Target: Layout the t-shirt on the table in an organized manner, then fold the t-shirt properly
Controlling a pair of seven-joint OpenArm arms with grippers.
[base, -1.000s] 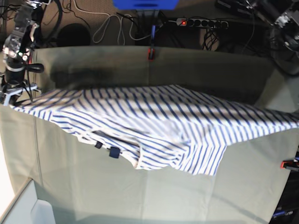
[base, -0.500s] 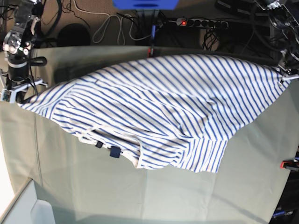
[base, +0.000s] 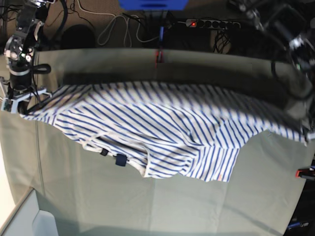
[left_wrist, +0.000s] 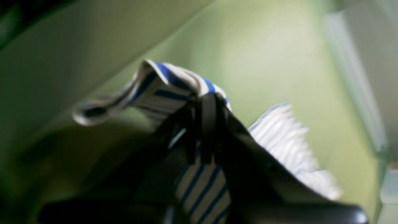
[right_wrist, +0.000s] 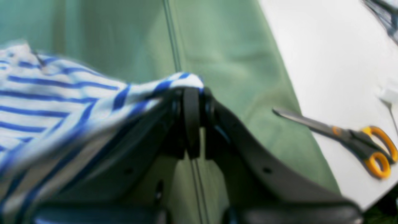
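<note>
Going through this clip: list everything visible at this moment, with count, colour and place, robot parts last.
t-shirt: one, white with blue stripes, stretched across the table between both arms, near part resting on the cloth.
hem tags: two, dark blue, on the shirt's near edge.
table: one, pale grey-green cloth cover, fills most of the base view.
red clamps: two seen, at the far edge and the base view's right edge.
scissors: one pair, orange handles, on the white surface beside the table.
power strip: one, dark with a red light, on the floor behind.
cables: several, white and black, on the floor behind.
left pincer: shut on a shirt corner.
right pincer: shut on a shirt corner.
</note>
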